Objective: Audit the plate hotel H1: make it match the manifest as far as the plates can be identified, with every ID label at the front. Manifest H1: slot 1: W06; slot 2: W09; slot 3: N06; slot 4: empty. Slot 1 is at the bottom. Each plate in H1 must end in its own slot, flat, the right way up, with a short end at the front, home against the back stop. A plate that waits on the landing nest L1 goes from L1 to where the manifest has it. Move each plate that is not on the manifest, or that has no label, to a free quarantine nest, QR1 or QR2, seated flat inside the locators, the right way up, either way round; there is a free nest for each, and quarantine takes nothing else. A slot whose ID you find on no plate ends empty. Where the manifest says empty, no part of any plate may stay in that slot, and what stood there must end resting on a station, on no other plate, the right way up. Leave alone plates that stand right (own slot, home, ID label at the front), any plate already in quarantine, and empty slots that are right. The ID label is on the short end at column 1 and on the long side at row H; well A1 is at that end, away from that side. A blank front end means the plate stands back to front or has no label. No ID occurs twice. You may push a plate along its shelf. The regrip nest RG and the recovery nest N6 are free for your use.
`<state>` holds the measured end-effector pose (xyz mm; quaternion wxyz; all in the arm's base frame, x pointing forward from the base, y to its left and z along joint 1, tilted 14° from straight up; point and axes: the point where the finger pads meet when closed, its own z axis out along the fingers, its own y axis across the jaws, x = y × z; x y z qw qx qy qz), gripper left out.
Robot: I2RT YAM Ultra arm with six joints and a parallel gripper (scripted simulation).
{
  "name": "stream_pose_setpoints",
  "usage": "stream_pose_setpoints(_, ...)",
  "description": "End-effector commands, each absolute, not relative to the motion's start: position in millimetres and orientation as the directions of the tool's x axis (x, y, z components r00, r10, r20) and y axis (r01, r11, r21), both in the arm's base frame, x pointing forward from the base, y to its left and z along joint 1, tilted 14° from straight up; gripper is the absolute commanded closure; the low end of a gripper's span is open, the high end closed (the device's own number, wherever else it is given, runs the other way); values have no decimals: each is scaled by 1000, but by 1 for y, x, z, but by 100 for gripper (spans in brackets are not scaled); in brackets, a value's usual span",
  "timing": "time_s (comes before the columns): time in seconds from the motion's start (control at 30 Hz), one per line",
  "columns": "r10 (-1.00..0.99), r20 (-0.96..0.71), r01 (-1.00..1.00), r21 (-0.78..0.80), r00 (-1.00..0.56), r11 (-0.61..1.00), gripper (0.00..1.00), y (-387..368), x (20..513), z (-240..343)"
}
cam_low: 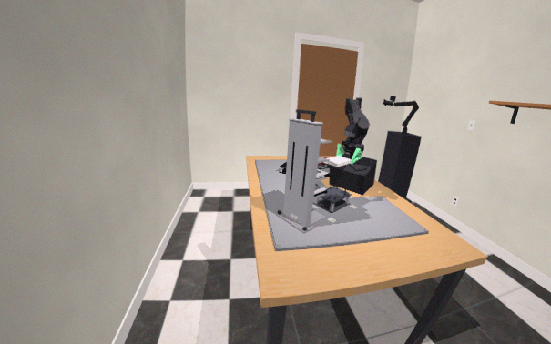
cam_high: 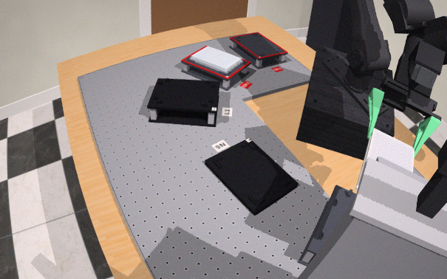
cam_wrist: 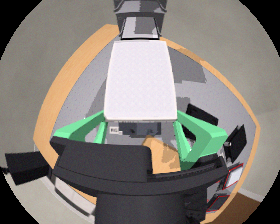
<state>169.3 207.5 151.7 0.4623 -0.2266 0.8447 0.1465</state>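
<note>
My gripper (cam_high: 400, 119) with green fingers is shut on the long sides of a white plate (cam_high: 390, 149). It holds the plate in the air at the front of the plate hotel H1 (cam_low: 301, 173). In the wrist view the plate (cam_wrist: 139, 83) reaches away from the fingers toward the hotel's shelves. I see no label on its top or on the end that shows. The hotel's slots are hidden in every view; the top view shows only its grey top (cam_high: 400, 199). Another white plate (cam_high: 216, 60) sits in a red-edged quarantine nest.
The second red-edged quarantine nest (cam_high: 258, 45) stands bare beside the first. The black landing nest L1 (cam_high: 183, 97) and the flat black nest N6 (cam_high: 251, 176) carry nothing. A black box (cam_high: 338, 107) holds the arm's base. A low nest (cam_low: 333, 198) stands beside the hotel.
</note>
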Motion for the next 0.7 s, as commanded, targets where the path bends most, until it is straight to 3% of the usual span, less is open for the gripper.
stream_pose_setpoints(0.0, -243, -851, -515, 37, -466, 856, 14, 209, 172, 149)
stream_pose_setpoints(0.67, -244, -851, -515, 36, -466, 856, 14, 209, 173, 139)
